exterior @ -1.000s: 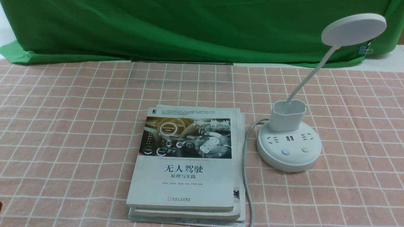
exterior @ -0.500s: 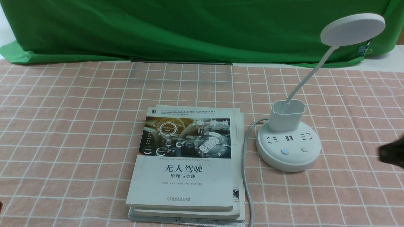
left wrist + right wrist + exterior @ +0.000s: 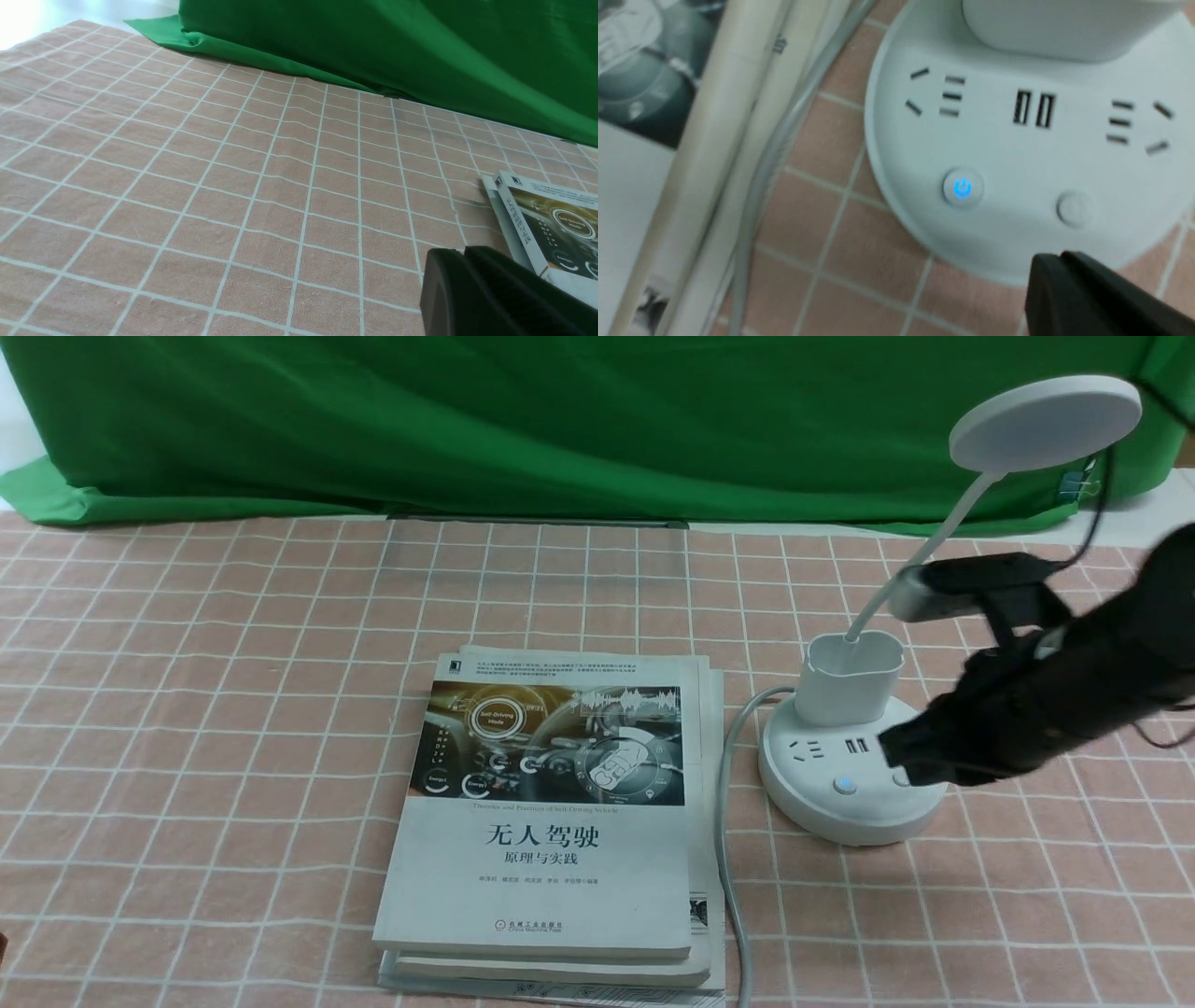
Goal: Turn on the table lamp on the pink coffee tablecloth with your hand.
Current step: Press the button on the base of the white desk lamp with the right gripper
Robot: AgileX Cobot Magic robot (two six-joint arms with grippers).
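Evidently only the approach is done. The white table lamp (image 3: 822,803) with its round socket base stands on the pink-brown grid-lined tablecloth (image 3: 233,709), just right of the stack of white paperback books (image 3: 551,859). The black right gripper (image 3: 892,753), jaws seemingly pressed together and empty, hovers over the base's edge farthest from the books, near the plain white button (image 3: 1071,208); contact is unclear. The flat disc head (image 3: 1046,422) looks unlit, so the press is left. The black left gripper (image 3: 451,261), apparently closed too, sits beyond the books' other side.

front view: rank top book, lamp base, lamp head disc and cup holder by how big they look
1. top book
2. lamp base
3. lamp head disc
4. cup holder
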